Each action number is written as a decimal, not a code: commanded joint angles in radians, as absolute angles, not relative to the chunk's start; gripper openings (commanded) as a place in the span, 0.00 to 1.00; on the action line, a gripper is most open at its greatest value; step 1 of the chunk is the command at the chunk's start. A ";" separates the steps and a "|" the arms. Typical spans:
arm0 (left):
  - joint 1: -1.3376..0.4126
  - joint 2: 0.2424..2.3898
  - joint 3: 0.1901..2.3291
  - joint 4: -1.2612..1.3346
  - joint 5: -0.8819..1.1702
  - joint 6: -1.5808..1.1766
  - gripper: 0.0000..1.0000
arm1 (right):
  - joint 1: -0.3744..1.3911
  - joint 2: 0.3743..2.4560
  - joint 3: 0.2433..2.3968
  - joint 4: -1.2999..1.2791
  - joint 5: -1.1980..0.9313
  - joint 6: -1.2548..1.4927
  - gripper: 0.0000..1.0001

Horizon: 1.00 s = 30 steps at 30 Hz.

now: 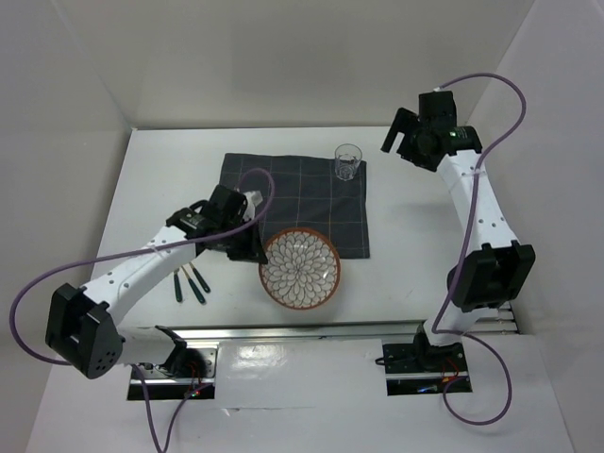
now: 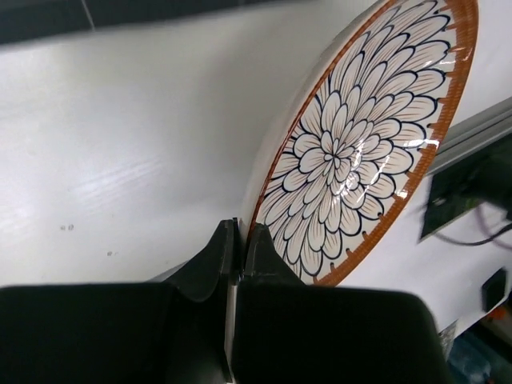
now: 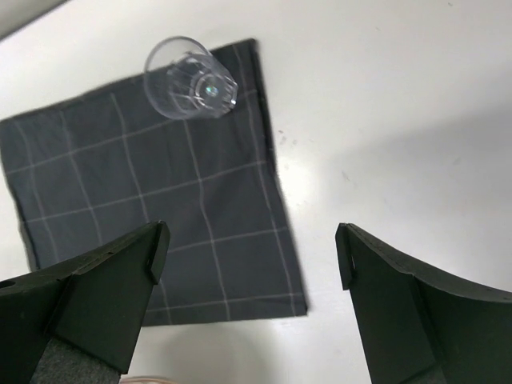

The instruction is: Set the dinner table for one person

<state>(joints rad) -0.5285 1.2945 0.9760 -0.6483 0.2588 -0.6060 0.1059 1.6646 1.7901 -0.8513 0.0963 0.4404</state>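
A round plate with a flower pattern and an orange rim is held above the white dinner table, overlapping the near edge of the dark grey checked cloth. My left gripper is shut on the plate's left rim. In the left wrist view the fingers pinch the rim of the plate. A clear glass stands on the cloth's far right corner. My right gripper is open and empty, raised to the right of the glass. Its wrist view looks down on the glass and the cloth.
A few dark-handled pieces of cutlery lie on the table left of the plate, under my left arm. A metal rail with the arm bases runs along the near edge. White walls close in the table at the back and sides.
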 commanded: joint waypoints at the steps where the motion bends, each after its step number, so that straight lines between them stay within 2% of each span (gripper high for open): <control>1: -0.479 1.297 1.156 -0.627 0.296 -0.649 0.00 | 0.092 1.545 1.727 -0.850 0.140 0.390 0.99; 9: -0.339 1.533 1.342 -0.493 0.273 -0.752 0.00 | 0.074 1.416 1.550 -0.891 0.152 0.359 0.99; 15: -0.249 1.709 1.466 -0.407 0.307 -0.791 0.00 | 0.055 1.387 1.505 -0.900 0.161 0.350 0.99; 18: -0.212 1.813 1.502 -0.362 0.337 -0.804 0.00 | 0.046 1.387 1.505 -0.900 0.150 0.341 0.99; 26: -0.212 1.919 1.483 -0.334 0.302 -0.813 0.00 | 0.046 1.407 1.494 -0.890 0.141 0.331 0.99; 27: -0.212 1.945 1.492 -0.353 0.302 -0.813 0.02 | 0.046 1.407 1.494 -0.890 0.141 0.331 0.99; 30: -0.212 1.967 1.505 -0.406 0.269 -0.804 0.21 | 0.046 1.407 1.494 -0.890 0.132 0.331 0.99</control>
<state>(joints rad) -0.2066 1.9629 1.4452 -0.4442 0.2325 -0.7834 0.0540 1.4235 1.4967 -0.8867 0.1402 0.3458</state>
